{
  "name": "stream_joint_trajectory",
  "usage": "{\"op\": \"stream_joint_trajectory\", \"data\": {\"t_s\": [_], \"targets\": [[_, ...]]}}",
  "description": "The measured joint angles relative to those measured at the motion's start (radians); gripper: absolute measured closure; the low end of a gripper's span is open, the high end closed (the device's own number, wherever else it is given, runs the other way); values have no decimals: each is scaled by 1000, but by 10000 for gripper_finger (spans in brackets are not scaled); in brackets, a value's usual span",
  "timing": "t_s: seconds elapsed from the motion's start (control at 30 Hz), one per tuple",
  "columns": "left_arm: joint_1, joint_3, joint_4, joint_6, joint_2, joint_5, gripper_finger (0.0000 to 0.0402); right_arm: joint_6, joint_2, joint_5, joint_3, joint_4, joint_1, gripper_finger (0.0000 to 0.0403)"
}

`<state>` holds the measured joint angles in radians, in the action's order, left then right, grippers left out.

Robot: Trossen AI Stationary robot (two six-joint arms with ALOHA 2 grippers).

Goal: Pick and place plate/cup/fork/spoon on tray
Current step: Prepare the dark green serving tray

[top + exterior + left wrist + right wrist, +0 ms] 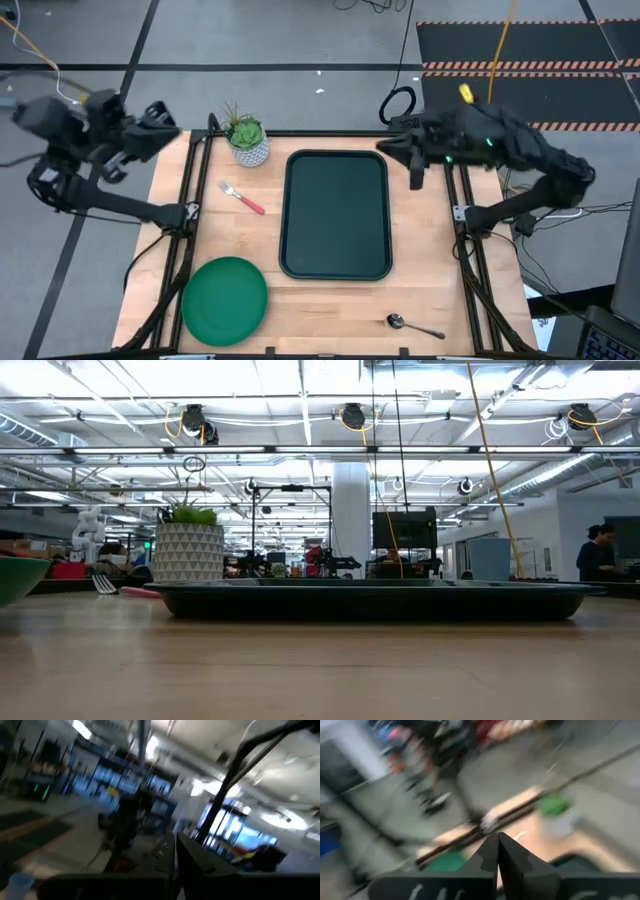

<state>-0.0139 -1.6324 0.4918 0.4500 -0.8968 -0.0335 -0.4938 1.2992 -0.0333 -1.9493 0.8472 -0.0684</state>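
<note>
The tray (337, 214) lay in the middle of the surface (320, 300) with nothing on it, so no part of the task seemed done. The plate (225, 299) was at 7 o'clock from the tray, the fork (241, 198) at 9 o'clock beside the plant pot (248, 141), the spoon (414, 324) at 5 o'clock. I could see the cup on the surface. The left hand (160, 122) was moving at 10 o'clock, fingers pressed together, holding nothing. The right hand (392, 143) was moving at 1 o'clock, also closed and empty.
</note>
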Motion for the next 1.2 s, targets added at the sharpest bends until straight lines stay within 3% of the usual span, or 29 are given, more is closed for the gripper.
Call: {"op": "stream_joint_trajectory", "data": {"t_s": [0.07,0.17,0.27,0.4,0.57,0.83,1.0,1.2], "targets": [[0,-133,106,-18,-98,0,380,-54,102,218,-189,30,-73,403],[0,-280,176,-93,-222,-1,380,-95,225,501,-400,-112,-155,403],[1,-364,222,-177,-300,-8,380,-113,244,681,-335,-556,-186,403],[0,-370,209,-257,-335,-11,380,-329,228,868,-203,-1030,-186,403],[10,-368,207,-193,-359,-11,380,-383,216,845,-94,-1327,-198,403],[10,-368,201,-108,-358,-11,380,-564,191,809,35,-1401,-203,403],[10,-368,201,-76,-357,-11,380,-516,176,813,114,-1406,-199,403],[10,-368,200,-78,-357,-11,380,-590,179,790,257,-1395,-198,403]]}}
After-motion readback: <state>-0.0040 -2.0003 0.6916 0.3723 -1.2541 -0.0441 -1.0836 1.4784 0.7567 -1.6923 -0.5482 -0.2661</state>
